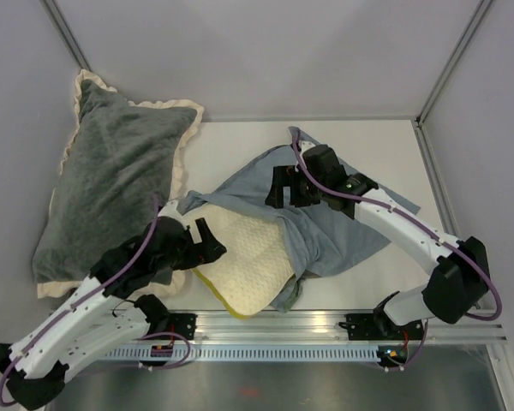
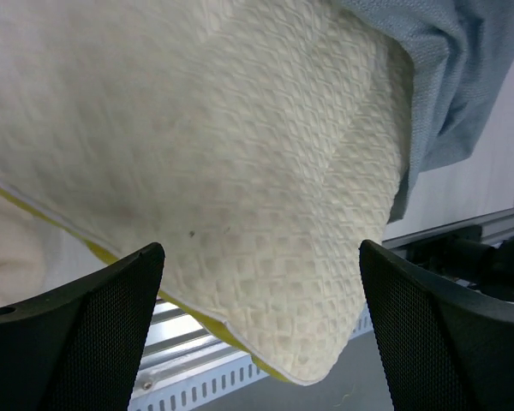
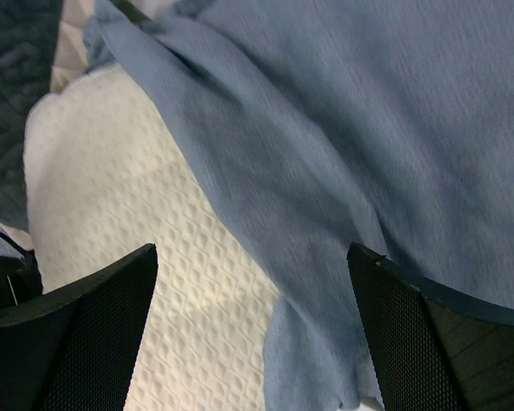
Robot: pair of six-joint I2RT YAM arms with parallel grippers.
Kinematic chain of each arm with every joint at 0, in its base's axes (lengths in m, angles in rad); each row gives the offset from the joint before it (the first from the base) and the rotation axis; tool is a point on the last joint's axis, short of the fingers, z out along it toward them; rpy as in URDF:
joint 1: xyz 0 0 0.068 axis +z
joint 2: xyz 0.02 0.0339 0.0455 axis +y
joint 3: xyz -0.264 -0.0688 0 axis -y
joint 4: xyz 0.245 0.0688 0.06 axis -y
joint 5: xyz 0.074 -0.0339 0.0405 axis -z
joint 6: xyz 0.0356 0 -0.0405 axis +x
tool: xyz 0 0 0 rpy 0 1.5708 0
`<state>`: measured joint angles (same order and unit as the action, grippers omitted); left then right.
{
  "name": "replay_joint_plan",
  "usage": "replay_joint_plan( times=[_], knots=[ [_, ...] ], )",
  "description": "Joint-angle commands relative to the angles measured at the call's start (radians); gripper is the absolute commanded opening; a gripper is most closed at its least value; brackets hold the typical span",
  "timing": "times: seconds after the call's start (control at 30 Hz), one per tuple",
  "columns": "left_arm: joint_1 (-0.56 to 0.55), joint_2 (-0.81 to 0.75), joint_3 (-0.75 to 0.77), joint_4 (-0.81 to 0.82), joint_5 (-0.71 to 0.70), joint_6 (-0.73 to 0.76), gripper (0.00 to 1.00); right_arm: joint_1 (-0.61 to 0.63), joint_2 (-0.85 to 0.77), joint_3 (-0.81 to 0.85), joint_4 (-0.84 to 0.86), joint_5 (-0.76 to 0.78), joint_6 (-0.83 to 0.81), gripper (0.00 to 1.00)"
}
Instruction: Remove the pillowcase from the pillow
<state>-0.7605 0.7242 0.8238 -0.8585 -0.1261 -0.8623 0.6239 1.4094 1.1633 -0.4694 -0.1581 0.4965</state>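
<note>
Lit brightly and evenly from overhead. Casts soft, short shadows on the table [image 1: 385, 154] under the pillowcase [image 1: 334, 244] edge. Leaves the pillow [image 3: 94, 171] weave clear and cream at the left of the right wrist view. Keeps the weave sharp in the left wrist view, with dull grey shading along its central crease.
</note>
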Motion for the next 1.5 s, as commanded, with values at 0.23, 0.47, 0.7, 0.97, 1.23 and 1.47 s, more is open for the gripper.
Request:
replay_joint_plan(
  times=[0.23, 0.47, 0.7, 0.97, 1.23, 1.47],
  knots=[
    [0.001, -0.261, 0.005, -0.218, -0.141, -0.225, 1.0, 0.031, 0.284, 0.318, 0.037, -0.029, -0.065, 0.98],
    [0.001, -0.212, -0.063, -0.134, -0.162, -0.287, 1.0, 0.063, 0.467, 0.529, -0.035, -0.081, -0.099, 0.98],
    [0.01, -0.083, -0.012, -0.065, -0.179, -0.244, 1.0, 0.074, 0.502, 0.576, -0.032, -0.098, -0.131, 0.98],
    [0.176, 0.034, -0.132, 0.091, 0.034, -0.162, 1.0, 0.08, 0.465, 0.549, -0.051, -0.067, -0.165, 0.98],
    [0.29, 0.089, -0.173, 0.229, 0.177, -0.047, 0.42, 0.083, 0.511, 0.579, -0.071, -0.066, -0.193, 0.98],
    [0.29, 0.089, -0.189, 0.314, 0.354, 0.031, 0.02, 0.099, 0.62, 0.69, -0.121, -0.077, -0.217, 0.97]
  ],
)
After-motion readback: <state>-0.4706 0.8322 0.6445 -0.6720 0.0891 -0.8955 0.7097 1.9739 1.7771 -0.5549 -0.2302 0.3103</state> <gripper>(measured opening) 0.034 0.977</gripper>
